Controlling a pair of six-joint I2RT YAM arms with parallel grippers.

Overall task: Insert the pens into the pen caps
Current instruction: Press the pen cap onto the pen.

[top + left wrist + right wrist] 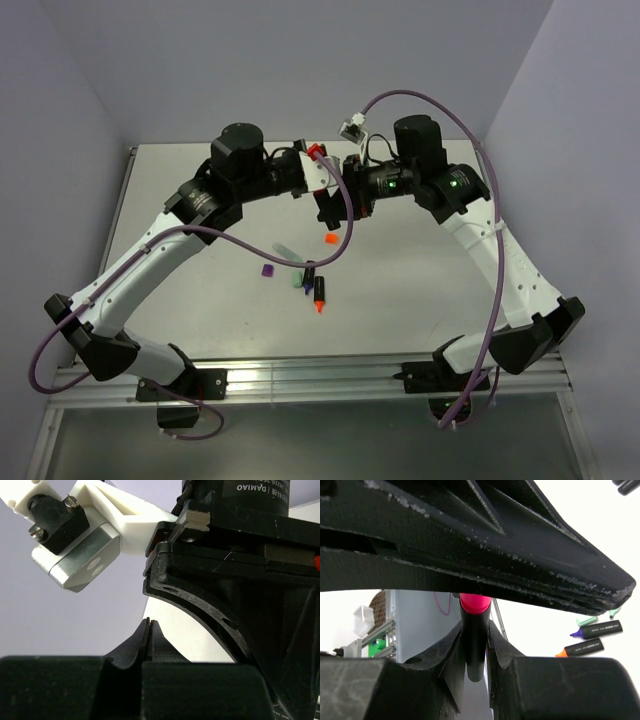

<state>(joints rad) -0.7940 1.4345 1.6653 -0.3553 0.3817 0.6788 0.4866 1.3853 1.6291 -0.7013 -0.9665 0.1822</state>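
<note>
Pink-tipped pen (pixel 475 637) ×1 pinched by right fingers (pixel 449 657) | left fingers (pixel 136 647) pressed together | 2 pens lying: orange-tipped (pixel 583 648), purple-tipped (pixel 601 629)

top: overhead, far, whole table (pixel 420 290) | wrists: close-up | top+right share pens (pixel 319 290)

Table (pixel 200 310) matt off-white, smooth. Arm shells (pixel 130 265) glossy white plastic. Cable (pixel 230 233) has a smooth purple sheath. Near-edge rail (pixel 300 378) brushed metal. Left gripper (pixel 151 625) matt black plastic, faint layer lines. Block (pixel 80 562) bare brushed metal, on a matt white plastic bracket (pixel 125 512). Right gripper (pixel 475 630) matt black plastic, grainy. Black housing above (pixel 495 555) scuffed, whitish specks. Pen (pixel 475 650) has a smooth semi-gloss black barrel and a pink plastic top.
</note>
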